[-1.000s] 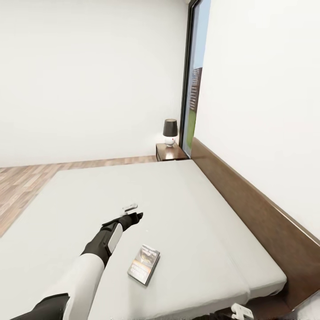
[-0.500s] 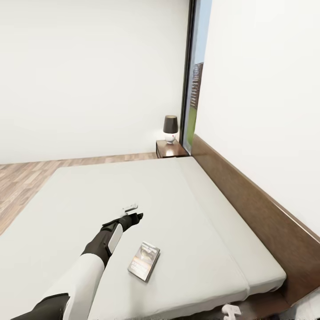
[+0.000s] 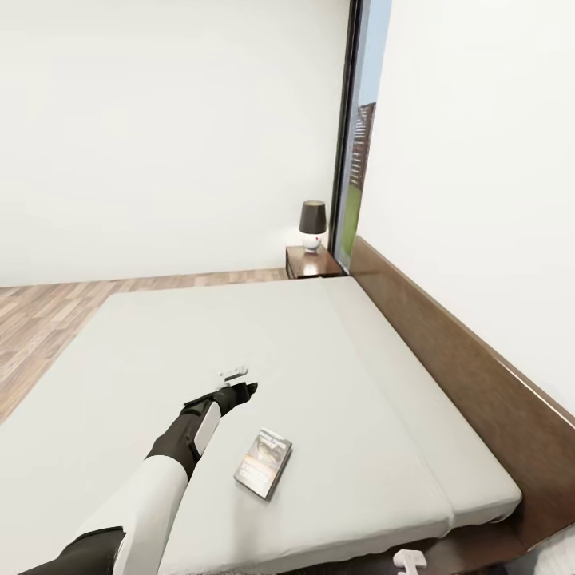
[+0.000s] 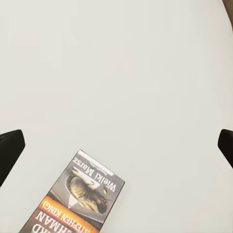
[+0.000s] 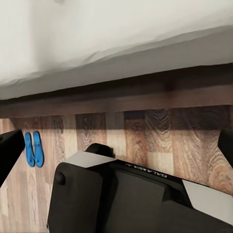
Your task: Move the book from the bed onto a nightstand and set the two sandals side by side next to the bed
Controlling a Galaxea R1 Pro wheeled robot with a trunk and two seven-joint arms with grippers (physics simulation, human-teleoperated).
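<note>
Head view: book (image 3: 264, 474) flat on bed (image 3: 335, 375), near right of left gripper (image 3: 237, 382), apart. Nightstand (image 3: 313, 260) far.
Left wrist: fingers (image 4: 9, 151) spread wide, empty above mattress.
Right wrist: fingers (image 5: 8, 149) wide, empty; sandals (image 5: 33, 148) together on floor (image 5: 145, 136).

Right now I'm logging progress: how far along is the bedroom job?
Looks done: the sandals lie side by side on the floor, apparently next to the bed. In hand: the open left gripper hovers over the mattress just beyond the book, which isn't grasped. Left: carrying the book to the nightstand.
</note>
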